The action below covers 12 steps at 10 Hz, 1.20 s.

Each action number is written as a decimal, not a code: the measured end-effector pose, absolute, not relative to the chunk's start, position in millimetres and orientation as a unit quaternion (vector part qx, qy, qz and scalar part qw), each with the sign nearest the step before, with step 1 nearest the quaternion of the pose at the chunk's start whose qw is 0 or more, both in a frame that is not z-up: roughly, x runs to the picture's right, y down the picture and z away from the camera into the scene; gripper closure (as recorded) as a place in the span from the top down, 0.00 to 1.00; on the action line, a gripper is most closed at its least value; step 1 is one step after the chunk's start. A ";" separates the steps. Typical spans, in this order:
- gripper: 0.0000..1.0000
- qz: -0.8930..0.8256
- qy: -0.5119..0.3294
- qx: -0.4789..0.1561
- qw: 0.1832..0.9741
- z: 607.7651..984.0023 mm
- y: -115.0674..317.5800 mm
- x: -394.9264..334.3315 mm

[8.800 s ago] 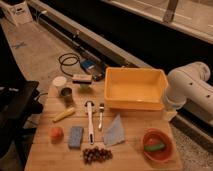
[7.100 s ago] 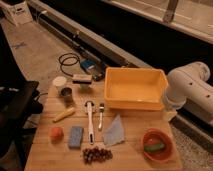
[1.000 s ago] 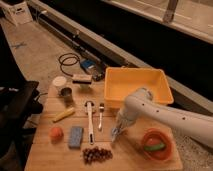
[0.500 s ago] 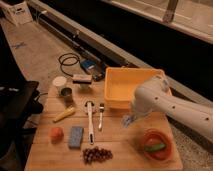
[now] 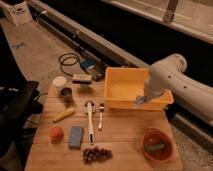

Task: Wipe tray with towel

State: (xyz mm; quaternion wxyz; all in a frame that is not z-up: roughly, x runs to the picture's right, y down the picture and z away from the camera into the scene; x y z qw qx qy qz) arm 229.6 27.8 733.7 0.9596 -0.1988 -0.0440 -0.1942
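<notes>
Camera view: our gripper (image 5: 142, 97) grips the towel (image 5: 138, 102) at the yellow tray's (image 5: 119, 100) front-right rim. We're at the placing step; next, we lower it inside and sweep.

Claw (image 5: 141, 99) gripping towel (image 5: 138, 102) over tray (image 5: 120, 103) front wall (interior unobstructed).

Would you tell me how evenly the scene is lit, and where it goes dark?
Camera view: warm light on the table and tray; dark beyond the table and at the left; the hand, holding the towel at the tray's near rim, is well lit.
</notes>
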 end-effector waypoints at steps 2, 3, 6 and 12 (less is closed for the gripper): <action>0.00 -0.190 -0.039 -0.197 0.961 737.0 19.2 236.0; 0.00 -0.191 -0.040 -0.197 0.961 737.2 19.0 235.1; 0.00 -0.190 -0.040 -0.202 0.960 738.7 21.0 235.4; 0.00 -0.186 -0.054 -0.215 0.957 787.6 -5.0 234.3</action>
